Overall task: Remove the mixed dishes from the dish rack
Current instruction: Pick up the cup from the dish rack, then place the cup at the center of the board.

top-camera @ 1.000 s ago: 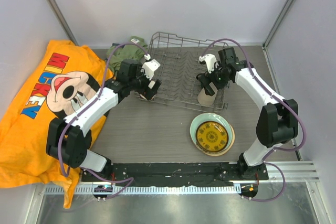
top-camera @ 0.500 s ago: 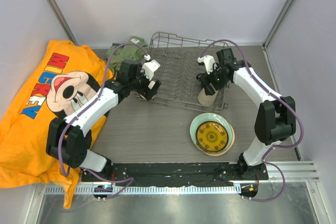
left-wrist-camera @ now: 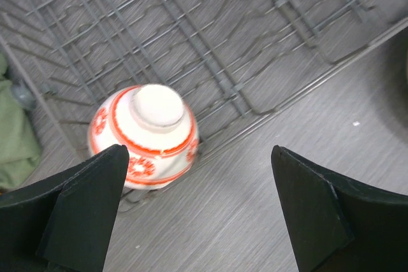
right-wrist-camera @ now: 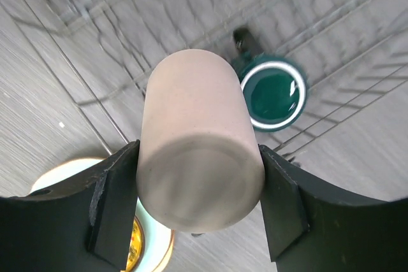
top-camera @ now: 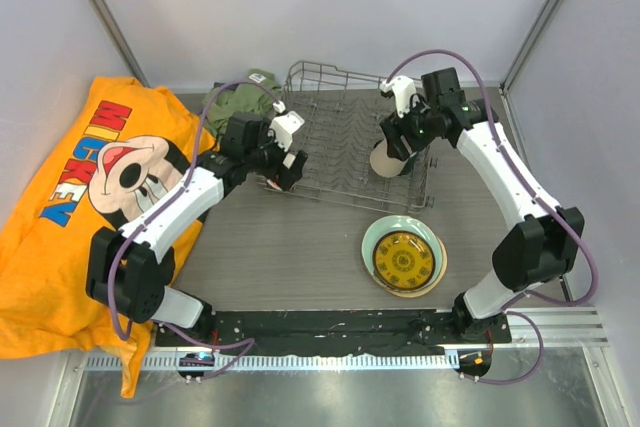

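The right gripper [right-wrist-camera: 199, 186] clamps the beige handleless cup [right-wrist-camera: 191, 113] across its smooth, rigid, breakable side wall, likely light but slippery; the left gripper [left-wrist-camera: 197, 205] stands fully open, empty

Bright, even light, soft shadows; blur on the dish rack [right-wrist-camera: 191, 4] in wrist views.

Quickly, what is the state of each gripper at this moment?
Left gripper: open, holding nothing, near the bowl.
Right gripper: closed on the beige cup.
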